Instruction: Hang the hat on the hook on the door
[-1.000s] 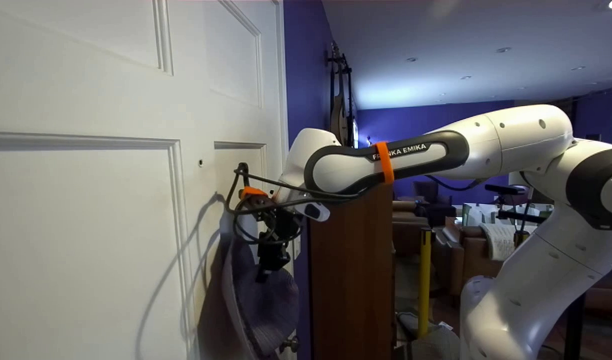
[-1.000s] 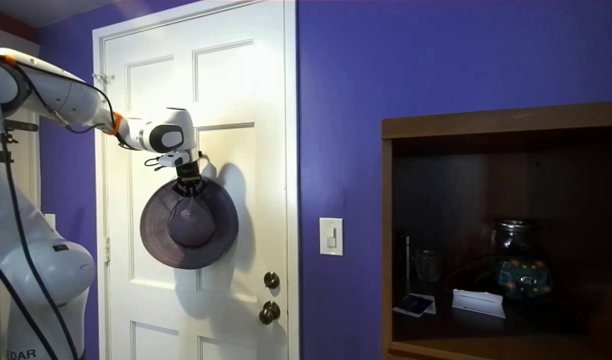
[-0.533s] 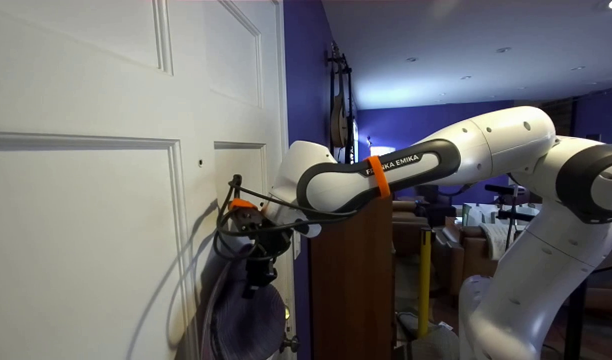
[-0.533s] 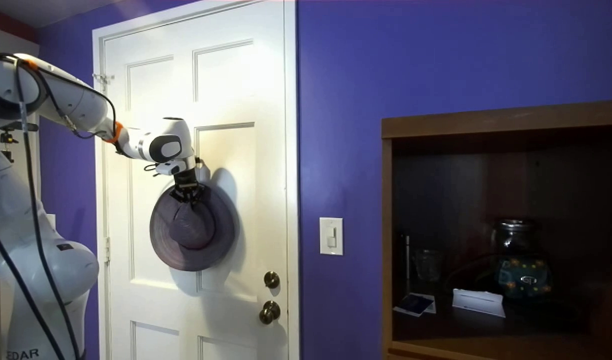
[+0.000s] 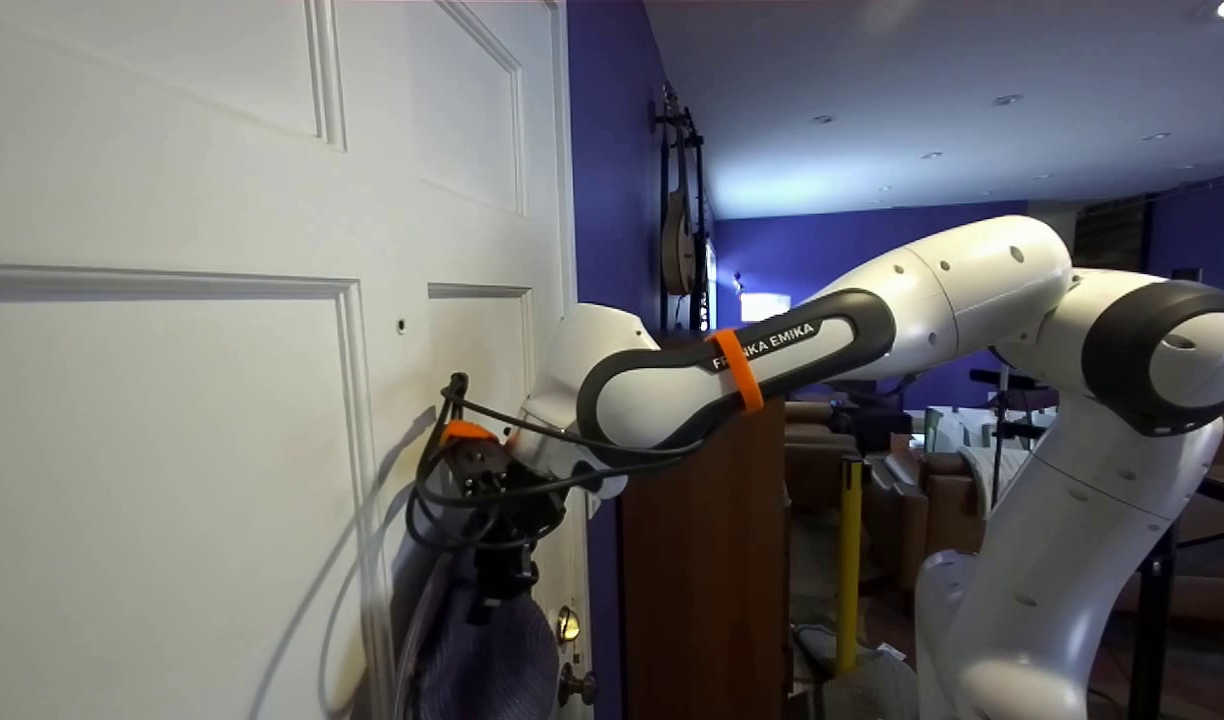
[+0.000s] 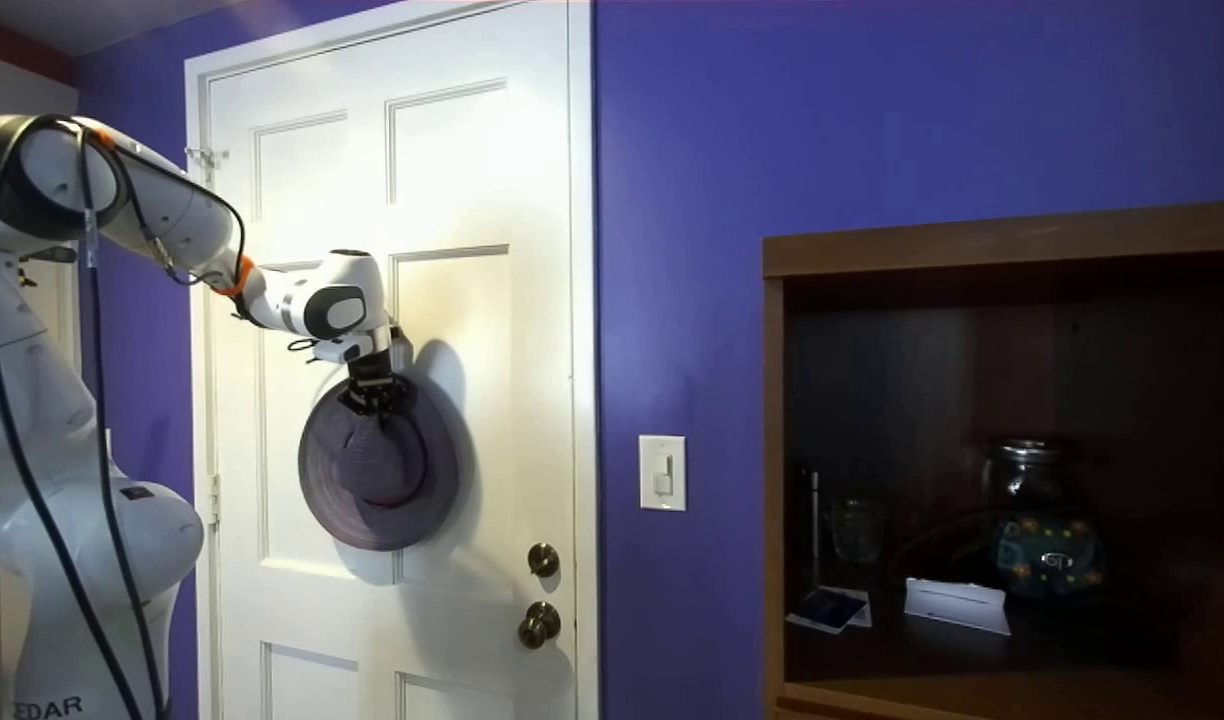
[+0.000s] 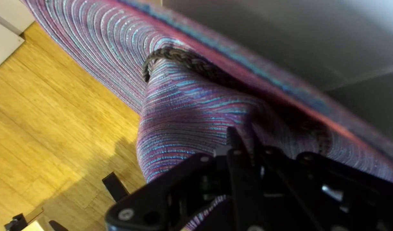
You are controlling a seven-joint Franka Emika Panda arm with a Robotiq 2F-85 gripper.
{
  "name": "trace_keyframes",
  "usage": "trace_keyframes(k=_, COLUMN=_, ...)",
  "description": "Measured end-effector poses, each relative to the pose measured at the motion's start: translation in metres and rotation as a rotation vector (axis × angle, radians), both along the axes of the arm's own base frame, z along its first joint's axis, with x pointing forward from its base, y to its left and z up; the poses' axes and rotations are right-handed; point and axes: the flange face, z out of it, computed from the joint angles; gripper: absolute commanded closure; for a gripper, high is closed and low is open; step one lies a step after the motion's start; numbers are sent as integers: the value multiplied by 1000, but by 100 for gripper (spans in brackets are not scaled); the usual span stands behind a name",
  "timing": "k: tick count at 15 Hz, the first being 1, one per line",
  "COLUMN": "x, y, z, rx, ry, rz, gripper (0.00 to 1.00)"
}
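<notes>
The hat is purple and striped, with a wide brim and a soft crown. It hangs upright in front of the white panelled door, crown facing away from the door. My gripper points down and is shut on a fold of the crown; the pinched cloth shows between the fingertips in the wrist view. In an exterior view a tiny dark hook sticks out of the door, higher than my gripper. The arm hides the hook elsewhere. I cannot tell whether the brim touches the door.
Black cables loop from the wrist close to the door face. A brass knob and lock sit low on the door. A light switch is on the purple wall. A brown cabinet stands beside it.
My gripper and the hat have moved down and closer to the door. The hat's shadow now lies nearer its brim. The grip on the hat is kept.
</notes>
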Motion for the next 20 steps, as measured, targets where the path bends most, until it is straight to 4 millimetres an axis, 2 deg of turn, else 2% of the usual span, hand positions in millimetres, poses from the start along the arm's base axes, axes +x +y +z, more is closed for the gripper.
trace_keyframes(k=5, x=1, y=1, z=-3, rx=5, ry=5, rz=12, gripper=99)
trace_keyframes(k=7, x=2, y=1, z=-4, rx=8, ry=5, rz=16, gripper=69)
trace_keyframes(k=17, x=0, y=3, z=-5, rx=43, ry=16, rz=18, gripper=3)
trace_keyframes(k=20, x=-3, y=4, z=-9, rx=72, ry=34, rz=40, gripper=0)
